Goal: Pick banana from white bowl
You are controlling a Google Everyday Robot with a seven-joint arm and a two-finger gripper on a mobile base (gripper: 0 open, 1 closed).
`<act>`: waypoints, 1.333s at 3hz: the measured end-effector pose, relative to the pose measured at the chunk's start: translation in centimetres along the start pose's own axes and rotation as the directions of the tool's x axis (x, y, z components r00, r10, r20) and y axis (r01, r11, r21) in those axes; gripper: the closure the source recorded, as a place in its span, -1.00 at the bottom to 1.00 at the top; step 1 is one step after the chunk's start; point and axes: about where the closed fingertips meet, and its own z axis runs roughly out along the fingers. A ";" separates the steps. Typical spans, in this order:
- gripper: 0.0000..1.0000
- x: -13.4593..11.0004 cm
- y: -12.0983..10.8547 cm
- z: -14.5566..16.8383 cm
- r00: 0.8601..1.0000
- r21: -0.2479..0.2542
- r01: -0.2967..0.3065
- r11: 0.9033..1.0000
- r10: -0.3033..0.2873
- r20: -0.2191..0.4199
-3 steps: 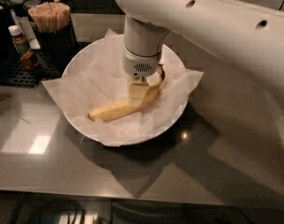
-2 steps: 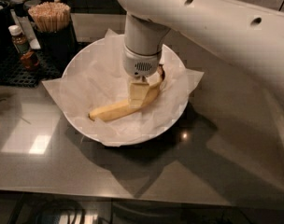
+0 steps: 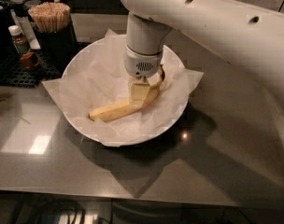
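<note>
The white bowl [image 3: 93, 133] stands on the grey counter, lined with crinkled white paper [image 3: 97, 78] whose corners stick out over the rim. The yellow banana [image 3: 111, 111] lies in the bowl, running from lower left up to its dark stem tip [image 3: 161, 73] at the right. My gripper [image 3: 141, 97] reaches straight down into the bowl on the white arm [image 3: 202, 17] and sits right at the banana's right half, touching or nearly touching it. The wrist hides part of the banana near the stem.
A dark cup full of wooden sticks [image 3: 49, 15] and a small brown bottle [image 3: 20, 41] stand on a black mat [image 3: 11, 71] at the back left. The grey counter [image 3: 226, 148] stretches right and forward; its front edge runs along the bottom.
</note>
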 end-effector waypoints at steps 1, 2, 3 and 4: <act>0.08 0.2 0.0 0.2 1.000 -0.006 -0.006 1.000 0.006 0.004; 0.10 0.6 0.2 0.8 1.000 -0.023 -0.021 1.000 0.021 0.017; 0.06 0.9 0.2 1.5 0.999 -0.048 -0.033 0.998 0.035 0.031; 0.08 1.2 0.3 2.2 0.998 -0.070 -0.048 0.996 0.050 0.040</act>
